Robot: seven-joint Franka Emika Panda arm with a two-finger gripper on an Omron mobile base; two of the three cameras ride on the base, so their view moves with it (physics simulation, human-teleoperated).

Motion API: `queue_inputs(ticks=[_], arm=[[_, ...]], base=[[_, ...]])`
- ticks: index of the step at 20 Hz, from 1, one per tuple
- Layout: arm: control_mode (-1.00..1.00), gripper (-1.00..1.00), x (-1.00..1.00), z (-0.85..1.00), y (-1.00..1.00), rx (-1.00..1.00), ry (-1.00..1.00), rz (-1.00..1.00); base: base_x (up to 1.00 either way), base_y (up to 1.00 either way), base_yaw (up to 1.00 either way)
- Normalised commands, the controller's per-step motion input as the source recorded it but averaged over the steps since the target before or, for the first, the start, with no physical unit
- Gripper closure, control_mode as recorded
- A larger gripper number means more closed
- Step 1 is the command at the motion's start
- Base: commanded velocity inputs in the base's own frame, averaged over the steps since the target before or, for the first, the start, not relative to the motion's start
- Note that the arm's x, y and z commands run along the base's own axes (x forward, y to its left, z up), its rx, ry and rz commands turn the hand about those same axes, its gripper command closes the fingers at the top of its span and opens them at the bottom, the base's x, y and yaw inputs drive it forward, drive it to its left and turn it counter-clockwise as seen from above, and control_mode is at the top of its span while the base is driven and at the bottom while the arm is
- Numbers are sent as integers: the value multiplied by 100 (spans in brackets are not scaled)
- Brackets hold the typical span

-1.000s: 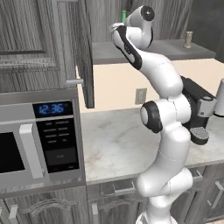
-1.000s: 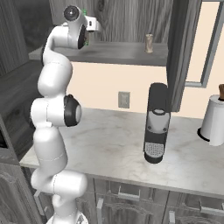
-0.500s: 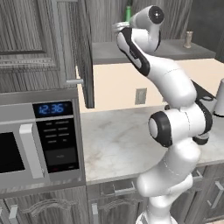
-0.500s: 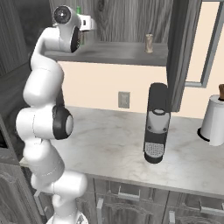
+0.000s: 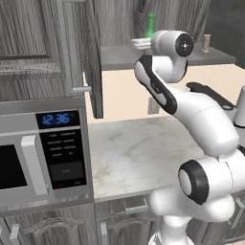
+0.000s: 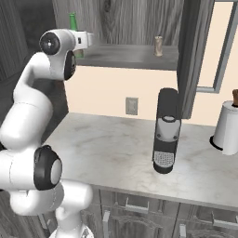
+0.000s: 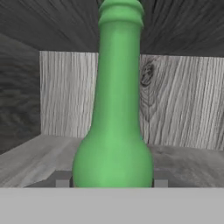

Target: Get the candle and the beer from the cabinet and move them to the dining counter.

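Since a second ago your arm has drawn back toward your base, its gripper (image 7: 112,183) clamped on the beer bottle (image 7: 114,113) just above the cabinet shelf (image 6: 130,56); next, draw it clear toward the dining counter.

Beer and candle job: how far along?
Done: nothing delivered yet. The cabinet door stands open. In hand: the gripper is at the beer, fingers either side of its body, bottle upright just above the shelf. Left: lift it out, carry it to the dining counter, then fetch the candle, on the shelf.
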Motion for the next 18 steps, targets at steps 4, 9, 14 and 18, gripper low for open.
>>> queue_inputs(ticks=[4, 9, 14, 18], arm=[[-100, 100, -100, 15, -14, 0, -8, -1], [-100, 100, -100, 8, -14, 0, -3, 0], [-100, 100, -100, 9, -16, 0, -2, 0], [-100, 100, -100, 0, -11, 0, 0, 0]], base=[[0, 0, 0], [0, 0, 0], [0, 0, 0], [0, 0, 0]])
